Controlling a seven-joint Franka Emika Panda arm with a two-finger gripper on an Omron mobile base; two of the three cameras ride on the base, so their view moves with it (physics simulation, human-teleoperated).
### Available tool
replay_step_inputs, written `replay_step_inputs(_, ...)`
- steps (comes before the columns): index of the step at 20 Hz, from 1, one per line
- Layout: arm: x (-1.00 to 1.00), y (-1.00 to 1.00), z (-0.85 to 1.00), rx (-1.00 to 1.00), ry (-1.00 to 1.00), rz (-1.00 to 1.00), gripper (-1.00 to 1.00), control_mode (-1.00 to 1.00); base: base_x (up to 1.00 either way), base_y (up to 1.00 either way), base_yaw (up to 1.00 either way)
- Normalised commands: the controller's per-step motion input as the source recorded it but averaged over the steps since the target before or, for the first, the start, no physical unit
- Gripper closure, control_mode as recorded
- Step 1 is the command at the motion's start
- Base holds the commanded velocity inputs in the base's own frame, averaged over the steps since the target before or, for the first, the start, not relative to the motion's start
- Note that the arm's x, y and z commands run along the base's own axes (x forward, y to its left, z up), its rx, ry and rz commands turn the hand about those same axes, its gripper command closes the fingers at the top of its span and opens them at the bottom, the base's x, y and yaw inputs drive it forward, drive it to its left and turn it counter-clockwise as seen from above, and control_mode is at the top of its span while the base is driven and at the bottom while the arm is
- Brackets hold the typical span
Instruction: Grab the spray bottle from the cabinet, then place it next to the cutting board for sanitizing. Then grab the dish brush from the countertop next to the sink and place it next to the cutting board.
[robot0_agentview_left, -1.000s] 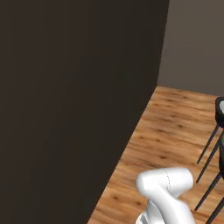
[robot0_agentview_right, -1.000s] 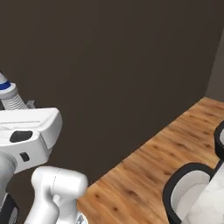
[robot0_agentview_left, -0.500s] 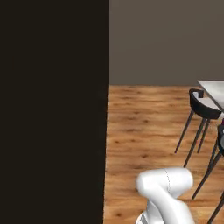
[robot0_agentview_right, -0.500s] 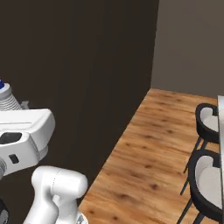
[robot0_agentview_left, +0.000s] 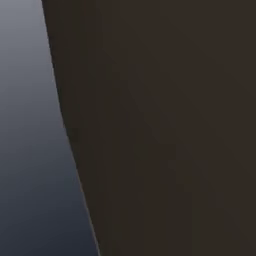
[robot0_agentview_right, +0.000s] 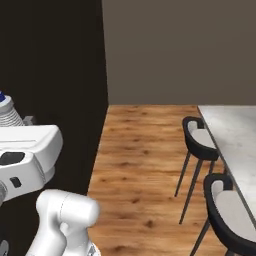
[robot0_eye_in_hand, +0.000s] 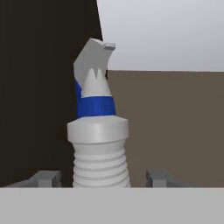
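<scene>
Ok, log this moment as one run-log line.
phase: carrying | gripper: shut on spray bottle | bottle: upright between the fingers | surroundings: dark cabinet, wood floor, chairs by table

The glossy white arm (robot0_agentview_right: 47, 195) of smooth rounded plastic is showing a thick cylindrical lower link with a domed shoulder, and above it a boxy white block with soft edges. A dark oval inset and a small dark square mark are sitting on that block. In the hand view, two small grey finger tips (robot0_eye_in_hand: 43, 178) are rising, flat and angular.
</scene>
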Motion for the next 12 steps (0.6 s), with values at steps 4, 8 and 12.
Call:
replay_step_inputs(4,0.00,0.00,0.00,0.00,0.00,0.00,1.00,1.00,0.85,0.55,-0.63)
replay_step_inputs(8,0.00,0.00,0.00,0.00,0.00,0.00,1.00,1.00,0.88,0.50,-0.62)
replay_step_inputs(12,0.00,0.00,0.00,0.00,0.00,0.00,1.00,1.00,0.89,0.63,-0.63)
